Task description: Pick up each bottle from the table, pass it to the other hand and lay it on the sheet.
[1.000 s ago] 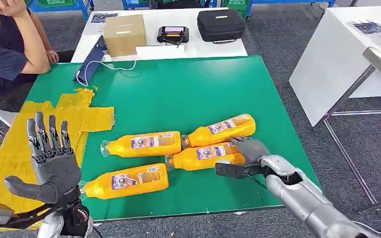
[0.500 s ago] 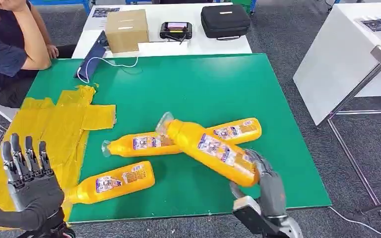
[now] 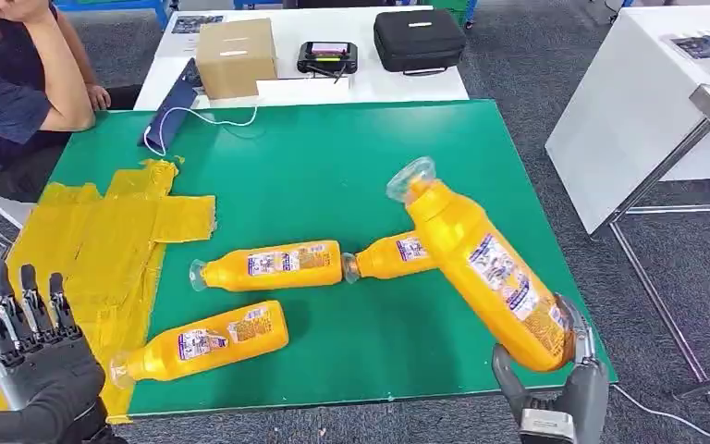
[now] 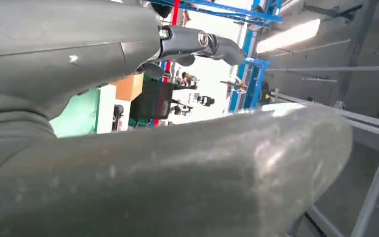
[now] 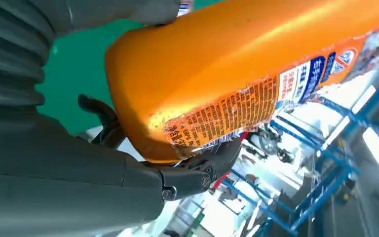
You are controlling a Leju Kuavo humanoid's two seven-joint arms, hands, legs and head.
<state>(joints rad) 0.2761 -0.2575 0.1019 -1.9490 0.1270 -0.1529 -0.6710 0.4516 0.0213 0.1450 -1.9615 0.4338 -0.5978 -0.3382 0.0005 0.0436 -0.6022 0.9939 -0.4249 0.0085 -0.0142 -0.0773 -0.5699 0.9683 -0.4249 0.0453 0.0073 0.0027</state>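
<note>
Gripping the base of one orange bottle, your right hand sat at the near right corner of the green table, its dark fingers wrapped round the bottle's bottom end. That bottle was lifted clear of the table and tilted, its clear cap pointing up and away from you, toward the far side. Your left hand hung at the near left, palm facing you, fingers spread and upright with nothing in them, over the near edge of the yellow sheet.

Just beyond your left hand, a second bottle lay on its side near the table's front edge, its cap touching or overlapping the sheet's edge. Farther in, a third bottle lay on the bare green with its cap toward the sheet. Beside it to the right, a fourth bottle lay partly hidden behind the raised one.

At the far edge you had a blue pouch with a white cable, and on the white table behind, a cardboard box, a small device and a black case. A seated person leaned at the far left.
</note>
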